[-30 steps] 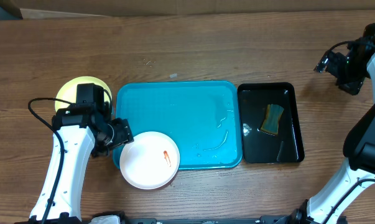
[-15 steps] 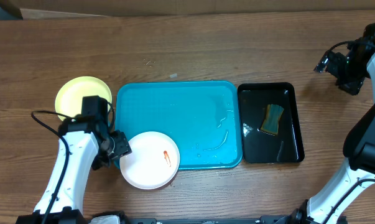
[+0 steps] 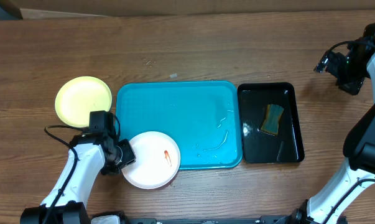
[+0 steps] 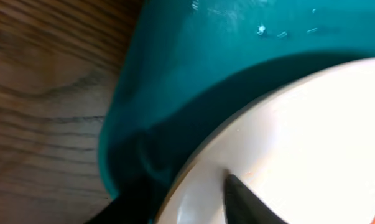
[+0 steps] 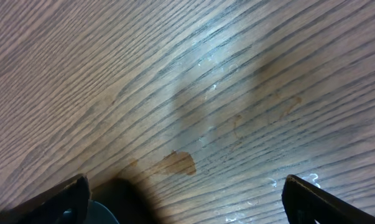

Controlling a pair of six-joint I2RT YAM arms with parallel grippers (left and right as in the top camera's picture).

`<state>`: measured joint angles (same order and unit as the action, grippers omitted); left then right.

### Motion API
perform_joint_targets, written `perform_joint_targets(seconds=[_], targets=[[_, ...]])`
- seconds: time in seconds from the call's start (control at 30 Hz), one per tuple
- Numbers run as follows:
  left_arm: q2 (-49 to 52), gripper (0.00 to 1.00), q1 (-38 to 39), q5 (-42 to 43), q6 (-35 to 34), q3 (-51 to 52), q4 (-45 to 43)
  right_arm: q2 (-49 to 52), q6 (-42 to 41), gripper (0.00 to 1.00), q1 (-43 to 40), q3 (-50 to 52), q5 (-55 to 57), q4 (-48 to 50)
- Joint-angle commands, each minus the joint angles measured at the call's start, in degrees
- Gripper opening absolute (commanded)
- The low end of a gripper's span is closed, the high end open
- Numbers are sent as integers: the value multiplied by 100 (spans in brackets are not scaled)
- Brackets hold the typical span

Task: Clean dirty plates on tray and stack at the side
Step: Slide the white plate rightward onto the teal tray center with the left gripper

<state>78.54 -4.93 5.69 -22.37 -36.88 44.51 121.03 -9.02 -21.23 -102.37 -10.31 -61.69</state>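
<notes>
Drawn back toward the near edge of the table (image 3: pixel 206 43) over the past second, the left arm (image 3: pixel 75 180) no longer covers the pale yellow-green plate (image 3: pixel 81 99), and its claw (image 3: pixel 124 155) has narrowed. That arm now lies bent low along the table's near left, claw pointing down. The right arm (image 3: pixel 361 143) is raised at the far right, its claw (image 5: pixel 187 196) spread wide over bare wood grain and holding nothing.

On the brown wooden table sits a turquoise plastic tray (image 3: pixel 175 112) with rounded corners, a low rim and wet glints. Just beside it on the right is a smaller glossy black tray (image 3: pixel 297 124) holding a sponge (image 3: pixel 273 119).

A round, shallow white plate (image 3: pixel 151 169) overhangs the blue tray's near left corner. The left claw straddles its left rim, one finger (image 4: pixel 237 199) on the upper face, the other beneath; whether they pinch tight cannot be told. The yellow-green plate rests on the table left of the tray, well apart from that claw. A small red-orange smear (image 3: pixel 167 157) marks the white plate.
</notes>
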Motion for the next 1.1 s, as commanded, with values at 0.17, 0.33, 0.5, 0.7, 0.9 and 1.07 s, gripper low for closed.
perform_joint_targets(seconds=[0.17,0.33,0.5,0.7,0.9,1.07], targets=[[9,11,-24,1067,223,164,-299,-138,-13,100,11,-120,-28,15],[9,4,-22,1547,203,105,-660,-138,-13,100,11,-120,-28,15],[9,4,232,1550,151,107,-1272,-138,-13,100,11,-120,-28,15],[9,4,1073,1327,-389,105,-1943,-138,-13,100,11,-120,-28,15],[9,4,1670,1001,-684,94,-2280,-138,-13,100,11,-120,-28,15],[9,9,1906,586,-772,-118,-2168,-138,-13,100,11,-120,-28,15]])
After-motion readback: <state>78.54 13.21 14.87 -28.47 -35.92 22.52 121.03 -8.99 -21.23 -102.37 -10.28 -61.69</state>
